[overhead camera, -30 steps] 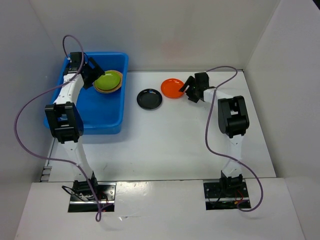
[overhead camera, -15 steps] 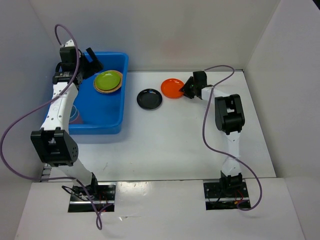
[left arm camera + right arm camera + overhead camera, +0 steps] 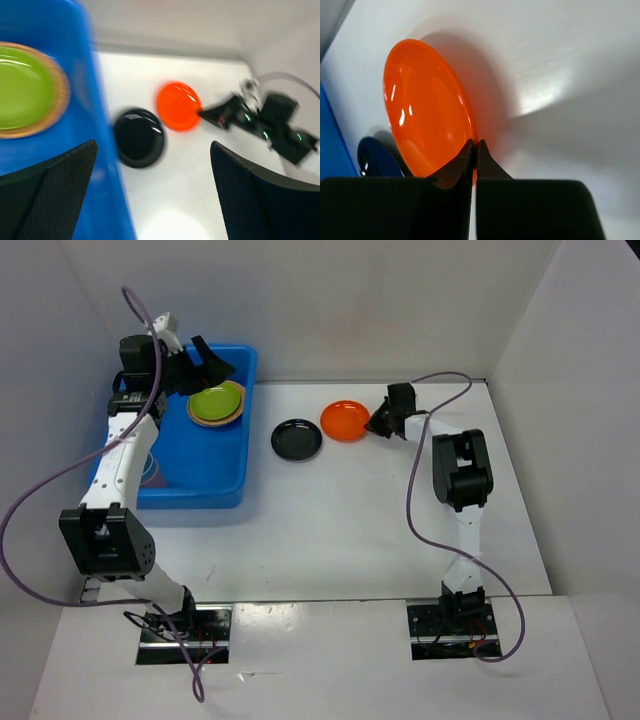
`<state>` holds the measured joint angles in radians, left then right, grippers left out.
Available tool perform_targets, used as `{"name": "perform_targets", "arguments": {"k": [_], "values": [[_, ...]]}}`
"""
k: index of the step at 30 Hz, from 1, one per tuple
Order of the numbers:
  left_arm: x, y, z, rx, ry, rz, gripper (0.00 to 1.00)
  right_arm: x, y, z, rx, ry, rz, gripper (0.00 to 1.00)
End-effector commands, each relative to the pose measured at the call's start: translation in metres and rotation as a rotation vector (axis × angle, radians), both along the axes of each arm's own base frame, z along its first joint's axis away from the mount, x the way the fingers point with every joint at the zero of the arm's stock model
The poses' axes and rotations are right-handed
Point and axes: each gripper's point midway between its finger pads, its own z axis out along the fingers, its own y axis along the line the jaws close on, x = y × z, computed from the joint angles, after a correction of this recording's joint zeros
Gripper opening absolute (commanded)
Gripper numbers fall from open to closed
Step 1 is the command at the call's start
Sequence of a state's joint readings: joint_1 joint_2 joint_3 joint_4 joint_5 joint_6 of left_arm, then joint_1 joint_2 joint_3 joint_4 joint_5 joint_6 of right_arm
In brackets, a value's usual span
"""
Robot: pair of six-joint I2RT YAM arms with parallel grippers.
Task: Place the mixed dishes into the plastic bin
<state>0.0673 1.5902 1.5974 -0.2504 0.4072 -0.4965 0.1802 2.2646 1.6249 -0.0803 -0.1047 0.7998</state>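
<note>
A white table is seen from above, with a large blue bin at its left side. Inside the bin, a lime green plate is stacked on a tan plate. The left gripper is held above the bin's far end, its jaws spread wide with nothing between them. On the table to the right of the bin, a black plate and an orange plate are set just beside each other. The right gripper is pinched together on the right edge of the orange plate, with only a thin lip caught at the very fingertips.

The plate could be lost from so shallow a grip once lifted, since its glossy rim may slide out. If it is dragged leftward, the black plate could be knocked. The bin's raised wall could also be clipped if the plate is carried too low.
</note>
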Motion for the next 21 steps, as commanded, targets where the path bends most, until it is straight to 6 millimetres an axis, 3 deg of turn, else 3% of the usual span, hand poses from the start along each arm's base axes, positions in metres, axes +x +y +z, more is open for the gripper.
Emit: {"name": "perform_targets", "arguments": {"k": [1, 5, 7, 8, 10, 11, 14, 21], "values": [[-0.016, -0.075, 0.004, -0.063, -0.053, -0.434, 1.0, -0.013, -0.024, 0.083, -0.098, -0.135, -0.026, 0.0], [-0.032, -0.115, -0.011, -0.135, -0.029, -0.734, 1.0, -0.042, -0.02, 0.152, -0.12, -0.293, 0.02, 0.0], [-0.036, -0.128, -0.012, -0.153, -0.024, -0.798, 1.0, -0.058, -0.015, 0.168, -0.124, -0.332, 0.051, 0.0], [-0.032, -0.132, -0.022, -0.15, -0.01, -0.8, 1.0, -0.068, -0.01, 0.196, -0.125, -0.39, 0.068, 0.0], [-0.03, -0.141, -0.027, -0.153, -0.001, -0.818, 1.0, -0.083, -0.001, 0.212, -0.119, -0.426, 0.099, 0.0], [-0.025, -0.147, -0.031, -0.151, 0.005, -0.823, 1.0, -0.09, -0.001, 0.237, -0.104, -0.475, 0.103, 0.0], [-0.022, -0.161, -0.041, -0.161, 0.021, -0.859, 1.0, -0.111, 0.013, 0.265, -0.099, -0.536, 0.145, 0.0], [-0.03, -0.18, -0.028, -0.183, 0.003, -0.951, 1.0, -0.133, 0.025, 0.29, -0.107, -0.586, 0.177, 0.0]]}}
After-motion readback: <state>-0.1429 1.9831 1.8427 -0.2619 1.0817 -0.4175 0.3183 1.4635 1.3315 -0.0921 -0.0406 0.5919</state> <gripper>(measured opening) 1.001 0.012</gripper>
